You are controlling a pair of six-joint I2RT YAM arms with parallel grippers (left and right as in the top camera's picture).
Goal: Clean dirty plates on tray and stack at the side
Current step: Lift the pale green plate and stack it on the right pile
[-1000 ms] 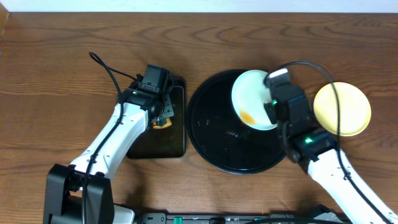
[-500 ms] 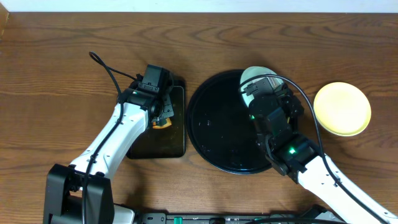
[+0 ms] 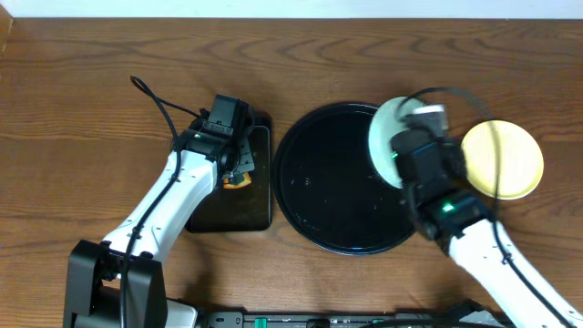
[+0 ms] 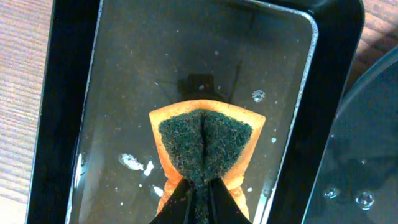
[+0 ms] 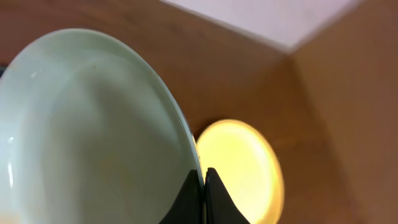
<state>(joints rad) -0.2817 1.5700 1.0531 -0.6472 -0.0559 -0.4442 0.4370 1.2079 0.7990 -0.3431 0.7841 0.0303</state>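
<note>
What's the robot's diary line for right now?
left gripper: shut on sponge, over rectangular tray | right gripper: shut on mint plate rim, over round tray edge | yellow plate: on table, beside tray

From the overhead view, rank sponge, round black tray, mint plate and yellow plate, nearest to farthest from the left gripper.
1. sponge, pinched in the left gripper.
2. round black tray, just right of it.
3. mint plate, over the tray's right edge.
4. yellow plate, farthest right.
</note>
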